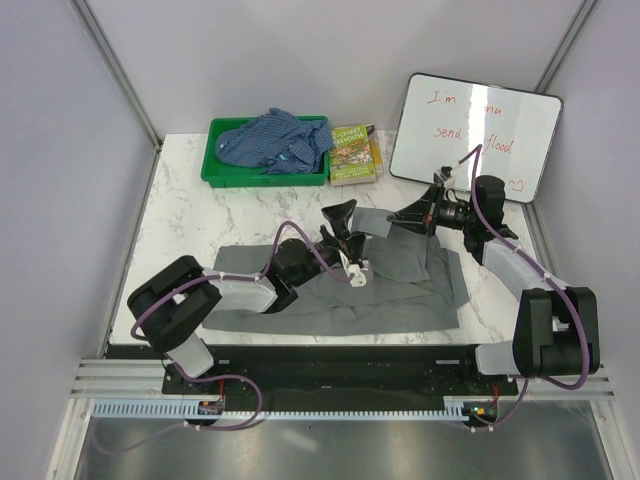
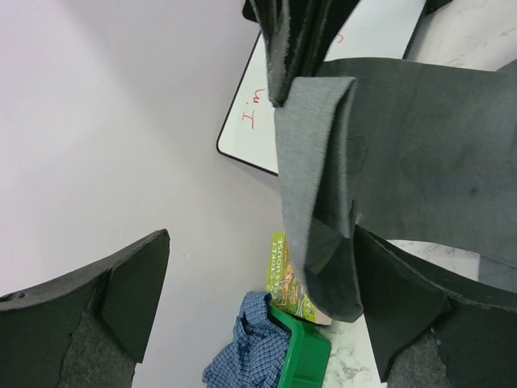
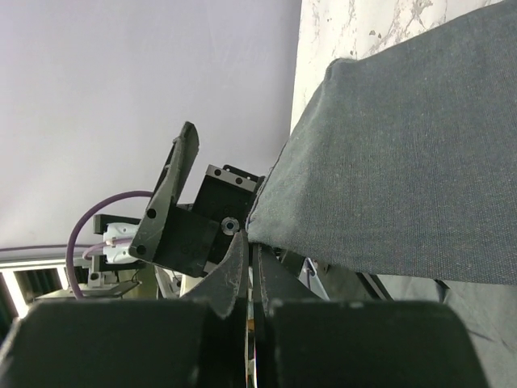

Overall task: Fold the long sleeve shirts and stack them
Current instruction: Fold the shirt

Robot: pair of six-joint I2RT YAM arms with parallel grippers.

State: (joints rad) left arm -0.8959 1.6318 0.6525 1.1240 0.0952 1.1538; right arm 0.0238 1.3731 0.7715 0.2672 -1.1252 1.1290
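Observation:
The grey long sleeve shirt (image 1: 390, 290) lies spread across the middle of the table. One sleeve (image 1: 372, 222) is lifted off it. My right gripper (image 1: 396, 221) is shut on that sleeve's edge (image 3: 266, 218), jaws pressed together on the cloth. In the left wrist view the ribbed cuff (image 2: 311, 194) hangs down beside my left gripper's right finger (image 2: 404, 307). My left gripper (image 1: 343, 222) (image 2: 262, 311) stands wide open and holds nothing. The blue check shirt (image 1: 275, 140) (image 2: 250, 347) lies crumpled in the green bin (image 1: 218, 165).
A book (image 1: 354, 153) lies right of the green bin (image 2: 311, 360). A whiteboard (image 1: 475, 135) with red writing leans at the back right. White walls close in the table on three sides. Both arms meet over the shirt's far edge.

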